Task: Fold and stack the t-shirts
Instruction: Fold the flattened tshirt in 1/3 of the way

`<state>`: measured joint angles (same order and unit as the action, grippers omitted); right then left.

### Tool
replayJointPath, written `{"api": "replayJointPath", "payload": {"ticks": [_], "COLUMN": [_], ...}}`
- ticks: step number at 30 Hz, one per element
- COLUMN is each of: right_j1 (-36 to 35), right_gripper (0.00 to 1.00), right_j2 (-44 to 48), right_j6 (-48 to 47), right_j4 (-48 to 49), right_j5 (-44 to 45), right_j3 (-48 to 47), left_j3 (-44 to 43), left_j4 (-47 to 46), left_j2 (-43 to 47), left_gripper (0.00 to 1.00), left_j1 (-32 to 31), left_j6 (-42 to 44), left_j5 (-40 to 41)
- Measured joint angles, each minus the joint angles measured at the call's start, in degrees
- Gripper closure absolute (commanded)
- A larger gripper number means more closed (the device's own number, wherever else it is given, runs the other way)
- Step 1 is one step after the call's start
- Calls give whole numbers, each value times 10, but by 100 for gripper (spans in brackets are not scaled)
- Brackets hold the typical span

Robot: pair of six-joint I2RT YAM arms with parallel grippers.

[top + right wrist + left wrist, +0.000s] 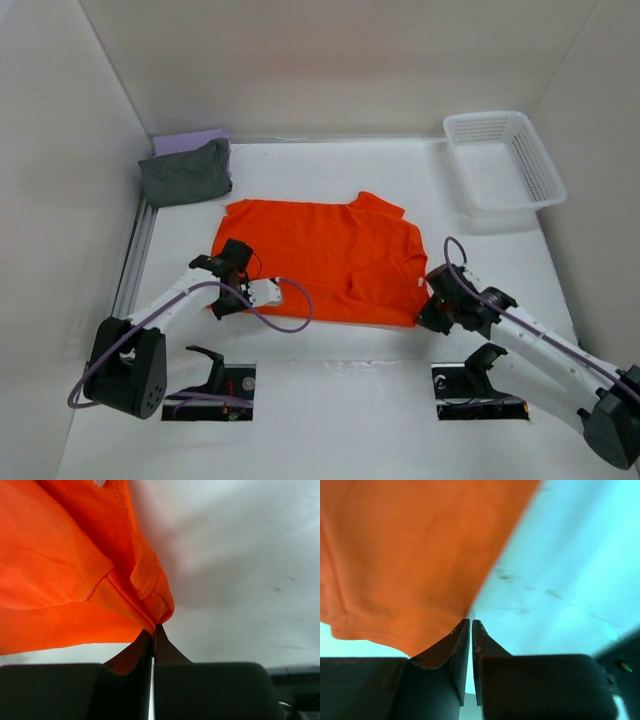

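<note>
Here the orange t-shirt (pixel 330 260) lies spread on the tabletop (pixel 340 350) between both jaws. Left jaws clench its near hem, right jaws its near corner, probably to lift that edge together for the next fold.

The white table (pixel 330 420) bears 1 orange t-shirt (pixel 320 260) mid-table, 1 grey t-shirt (pixel 185 175) and lavender t-shirt (pixel 195 138) far-left, 1 basket (pixel 515 203) far-right.

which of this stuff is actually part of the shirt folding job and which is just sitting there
Part of the job:
- orange t-shirt, spread out mid-table
- dark grey t-shirt, folded, far left
- lavender t-shirt, showing behind the grey one

Just lying about:
- white mesh basket, far right corner
</note>
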<state>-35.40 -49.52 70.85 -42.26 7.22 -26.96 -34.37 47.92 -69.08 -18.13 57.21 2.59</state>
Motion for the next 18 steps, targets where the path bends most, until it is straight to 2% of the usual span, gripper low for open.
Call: {"api": "replayJointPath", "payload": {"ticks": [2,5,6,10,13,16,18], "right_j1": [-3,-3,-3,-3,-7,-18,-14], "right_gripper": [87,58,52,50,51,51,50], "right_j2": [32,58,63,67,42,-22,-75], "right_j6": [10,17,17,10,2,-37,-80], "right_j4": [-31,-75,-87,-118,-143,-151,-136], "right_j5": [-7,-13,-15,-17,-13,7,22], "right_j3": [12,20,20,13,-40,-157,-240], "left_j3": [-3,-5,-5,-12,-53,-167,-278], "left_j4": [28,62,70,96,120,135,126], "left_j2": [6,6,6,2,-5,-41,-89], "left_gripper": [84,74,69,56,49,47,48], "left_j1": [-21,-43,-45,-34,12,82,123], "left_j6": [-5,-16,-18,-21,-10,-5,-11], "left_j5": [-7,-14,-14,-10,-9,-33,-72]}}
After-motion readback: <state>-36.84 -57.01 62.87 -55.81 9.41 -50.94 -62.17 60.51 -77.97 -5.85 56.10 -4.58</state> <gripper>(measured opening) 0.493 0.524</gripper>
